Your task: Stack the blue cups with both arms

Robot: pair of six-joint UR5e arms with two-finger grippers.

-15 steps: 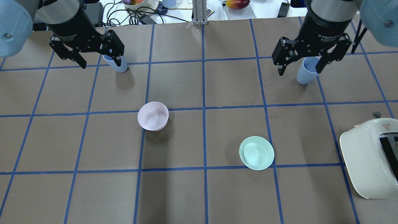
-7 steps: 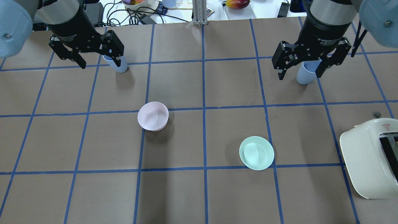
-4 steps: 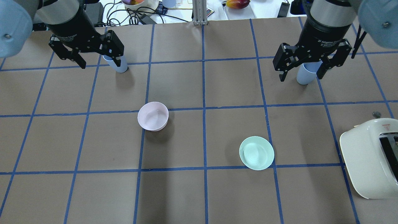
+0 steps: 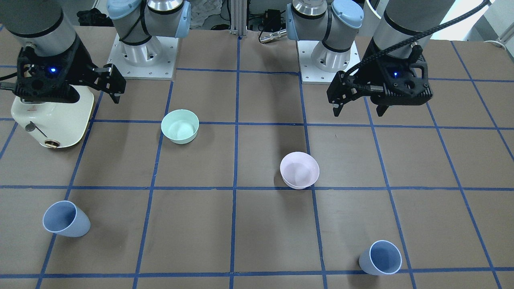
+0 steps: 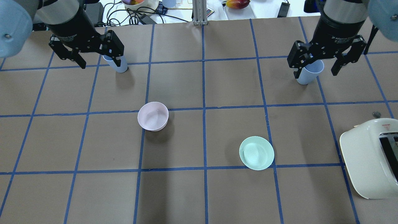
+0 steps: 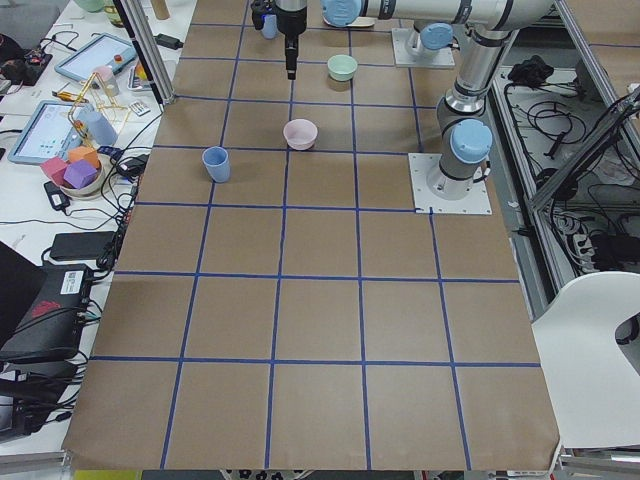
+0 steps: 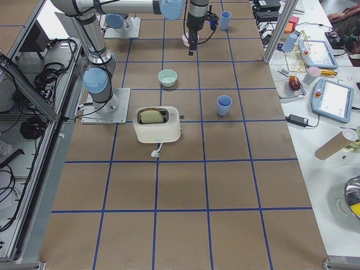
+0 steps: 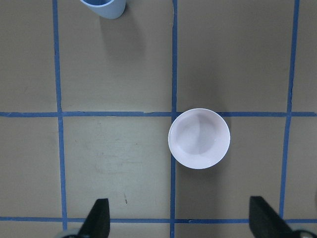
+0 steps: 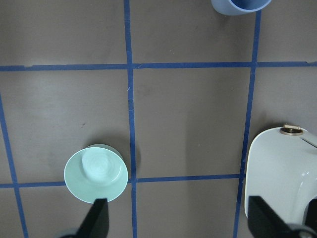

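Two blue cups stand upright on the brown table, far apart. One cup (image 5: 119, 65) is at the far left, partly hidden behind my left gripper (image 5: 99, 62); it also shows in the front view (image 4: 380, 257). The other cup (image 5: 307, 73) is at the far right, partly hidden behind my right gripper (image 5: 316, 72); it also shows in the front view (image 4: 65, 219). Both grippers are open, empty and high above the table. The left wrist view shows its cup (image 8: 104, 7) at the top edge. The right wrist view shows its cup (image 9: 241, 6) at the top edge.
A pale pink bowl (image 5: 153, 116) sits left of centre and a mint-green bowl (image 5: 256, 152) right of centre. A cream toaster (image 5: 370, 158) stands at the right edge. Blue tape lines grid the table. Cables and clutter lie beyond the far edge.
My right gripper has moved to the right in the overhead view, still open, and now hangs short of the right cup. The left gripper, cups and bowls have not moved.
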